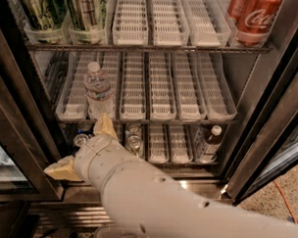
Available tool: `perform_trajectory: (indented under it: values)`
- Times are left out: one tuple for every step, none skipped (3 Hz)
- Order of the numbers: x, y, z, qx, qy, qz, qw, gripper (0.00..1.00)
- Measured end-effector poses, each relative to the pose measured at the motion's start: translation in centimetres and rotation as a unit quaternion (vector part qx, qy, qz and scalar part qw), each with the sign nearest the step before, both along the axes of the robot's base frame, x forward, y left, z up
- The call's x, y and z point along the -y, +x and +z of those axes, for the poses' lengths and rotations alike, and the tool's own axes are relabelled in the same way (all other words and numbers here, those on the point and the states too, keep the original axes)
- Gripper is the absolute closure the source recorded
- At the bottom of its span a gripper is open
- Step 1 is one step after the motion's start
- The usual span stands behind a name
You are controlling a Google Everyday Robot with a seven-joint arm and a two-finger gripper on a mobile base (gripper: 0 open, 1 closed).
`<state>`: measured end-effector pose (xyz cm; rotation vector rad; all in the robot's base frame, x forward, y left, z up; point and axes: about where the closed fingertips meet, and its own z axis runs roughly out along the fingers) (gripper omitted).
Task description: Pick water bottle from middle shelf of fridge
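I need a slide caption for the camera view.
Open end effector below the clear ribbed plastic water bottle on the middle wire shelf.

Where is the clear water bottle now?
The clear ribbed water bottle stands at the front left of the middle shelf, second white tray from left, just above the open gripper.
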<state>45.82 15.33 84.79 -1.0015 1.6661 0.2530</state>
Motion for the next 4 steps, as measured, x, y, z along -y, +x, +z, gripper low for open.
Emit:
perform_trajectory:
  values:
    - [0.1,-0.2,0.3,0.02,0.001,-0.048,0.9986,0.0]
    - [0.2,0.2,0.3,0.032,0.006,-0.082,0.9961,0.0]
    - [0.5,0.8,0.2,0.036,0.012,-0.104,0.9939,0.0]
    - [0.5,0.8,0.2,0.036,0.012,-0.104,0.9939,0.0]
